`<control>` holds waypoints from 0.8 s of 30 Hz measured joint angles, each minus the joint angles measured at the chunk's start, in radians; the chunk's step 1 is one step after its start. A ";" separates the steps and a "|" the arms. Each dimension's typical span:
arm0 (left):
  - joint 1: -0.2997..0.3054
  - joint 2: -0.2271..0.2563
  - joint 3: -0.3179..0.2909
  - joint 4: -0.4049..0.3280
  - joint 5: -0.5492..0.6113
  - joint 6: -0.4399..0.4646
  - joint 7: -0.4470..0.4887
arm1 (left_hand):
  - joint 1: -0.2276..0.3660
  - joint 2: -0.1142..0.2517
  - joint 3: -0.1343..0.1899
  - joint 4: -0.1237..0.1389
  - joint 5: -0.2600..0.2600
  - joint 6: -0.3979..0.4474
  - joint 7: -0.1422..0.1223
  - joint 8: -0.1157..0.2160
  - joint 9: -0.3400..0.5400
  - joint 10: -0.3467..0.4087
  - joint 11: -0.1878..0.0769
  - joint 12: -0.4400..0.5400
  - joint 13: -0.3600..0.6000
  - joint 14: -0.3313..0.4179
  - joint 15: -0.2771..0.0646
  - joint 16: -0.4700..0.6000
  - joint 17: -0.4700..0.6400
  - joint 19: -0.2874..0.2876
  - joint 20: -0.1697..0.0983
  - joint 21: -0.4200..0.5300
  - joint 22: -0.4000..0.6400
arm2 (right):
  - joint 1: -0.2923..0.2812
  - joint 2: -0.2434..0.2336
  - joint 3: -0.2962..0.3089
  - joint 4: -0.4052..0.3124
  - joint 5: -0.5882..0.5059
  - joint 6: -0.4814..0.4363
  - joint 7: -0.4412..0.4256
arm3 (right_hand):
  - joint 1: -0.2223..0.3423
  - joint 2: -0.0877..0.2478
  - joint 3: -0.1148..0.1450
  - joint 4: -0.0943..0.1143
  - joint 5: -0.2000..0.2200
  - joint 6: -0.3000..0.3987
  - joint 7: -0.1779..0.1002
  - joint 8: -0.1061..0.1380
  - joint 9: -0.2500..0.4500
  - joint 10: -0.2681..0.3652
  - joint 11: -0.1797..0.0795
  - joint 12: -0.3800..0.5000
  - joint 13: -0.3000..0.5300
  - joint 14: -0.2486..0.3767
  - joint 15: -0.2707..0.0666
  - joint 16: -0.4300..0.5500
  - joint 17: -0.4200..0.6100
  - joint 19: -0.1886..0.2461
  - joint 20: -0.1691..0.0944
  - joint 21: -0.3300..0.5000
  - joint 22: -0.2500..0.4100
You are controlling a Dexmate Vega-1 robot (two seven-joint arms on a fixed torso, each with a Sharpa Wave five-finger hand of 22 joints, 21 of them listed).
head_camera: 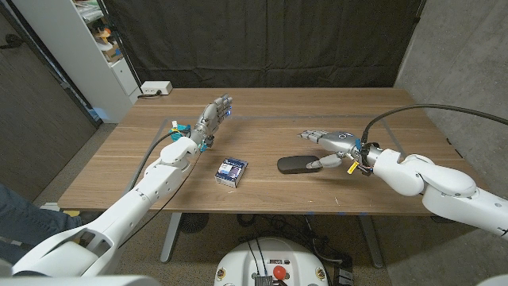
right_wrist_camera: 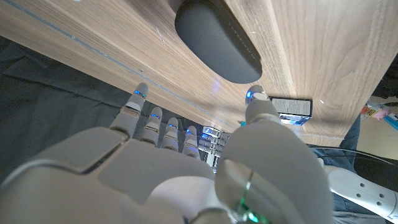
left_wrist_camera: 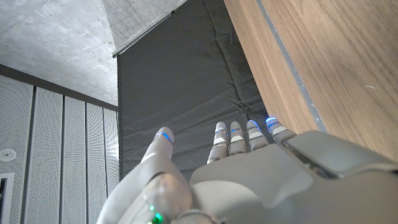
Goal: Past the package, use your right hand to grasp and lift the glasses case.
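A dark oval glasses case (head_camera: 295, 164) lies on the wooden table (head_camera: 317, 107) right of centre; in the right wrist view the glasses case (right_wrist_camera: 217, 40) shows beyond my fingertips. A small blue and white package (head_camera: 232, 171) sits to its left, also visible as the package (right_wrist_camera: 291, 106). My right hand (head_camera: 333, 147) hovers at the case's right end, fingers spread, thumb near the case, holding nothing. My left hand (head_camera: 213, 117) hovers on edge above the table's left, fingers straight, empty; the left hand (left_wrist_camera: 249, 180) points toward the black curtain.
A white power strip (head_camera: 155, 88) lies at the table's far left corner. A white shelf unit (head_camera: 95, 48) stands left of the table. A black curtain (head_camera: 262, 40) hangs behind. A concrete wall rises at the right.
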State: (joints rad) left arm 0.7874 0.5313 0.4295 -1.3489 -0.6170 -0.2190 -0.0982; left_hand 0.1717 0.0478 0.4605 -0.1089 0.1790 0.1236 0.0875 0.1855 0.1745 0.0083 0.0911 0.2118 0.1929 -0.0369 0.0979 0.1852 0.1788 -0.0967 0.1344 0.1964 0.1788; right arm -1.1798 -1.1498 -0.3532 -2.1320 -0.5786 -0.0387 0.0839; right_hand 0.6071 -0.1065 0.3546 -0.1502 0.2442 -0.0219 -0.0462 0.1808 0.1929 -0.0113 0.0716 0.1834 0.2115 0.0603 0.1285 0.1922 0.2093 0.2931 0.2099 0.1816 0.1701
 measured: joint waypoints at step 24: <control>-0.024 -0.020 0.004 0.044 -0.003 -0.015 -0.018 | 0.000 0.000 0.000 0.000 0.000 0.000 0.000 0.000 0.000 0.000 0.000 0.000 0.000 0.000 0.000 0.000 0.000 0.000 0.000 0.000 0.000 | 0.098 -0.001 -0.078 -0.023 -0.010 -0.053 0.145 | 0.007 -0.007 0.000 0.000 0.008 -0.048 0.012 -0.004 0.000 -0.039 0.007 0.000 0.000 -0.029 0.007 0.000 0.000 -0.014 0.007 0.000 0.000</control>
State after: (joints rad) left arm 0.7630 0.5113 0.4338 -1.3046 -0.6198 -0.2345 -0.1164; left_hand 0.1718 0.0478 0.4606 -0.1089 0.1790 0.1235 0.0875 0.1855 0.1745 0.0082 0.0910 0.2118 0.1929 -0.0369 0.0979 0.1852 0.1789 -0.0967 0.1343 0.1964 0.1788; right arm -1.0820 -1.1512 -0.4310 -2.1545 -0.5884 -0.0915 0.2292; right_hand 0.6140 -0.1133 0.3547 -0.1502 0.2517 -0.0700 -0.0338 0.1770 0.1928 -0.0506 0.0788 0.1837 0.2115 0.0317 0.1356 0.1923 0.2095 0.2788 0.2166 0.1817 0.1699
